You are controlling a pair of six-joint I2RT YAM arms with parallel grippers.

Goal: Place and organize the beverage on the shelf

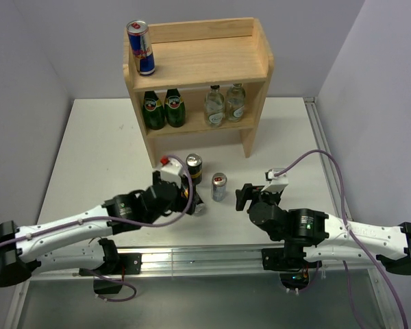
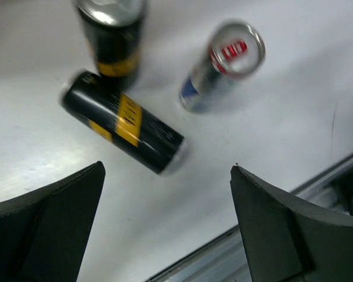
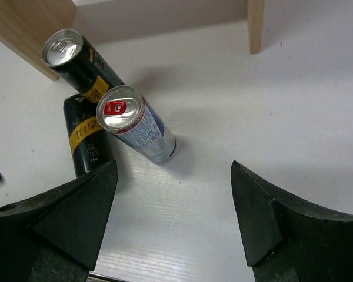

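Reaching for tipped can [image 2: 126,120], upper left of left wrist view: left gripper [image 2: 167,169] spread wide, empty, hovering by it. Right gripper [image 3: 174,167] also wide open w/ nothing held. Black can [image 1: 194,168] & blue can [image 1: 219,186] stand mid-frame below shelf [image 1: 192,65]. Next, I'd say: lower, close across can's body.

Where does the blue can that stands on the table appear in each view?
Top external: the blue can is near the centre, in front of the shelf.
Left wrist: the blue can is at the upper right of centre.
Right wrist: the blue can is left of centre, its lid toward the camera.
Shared landmark: the upright black can stands to its left in every view.
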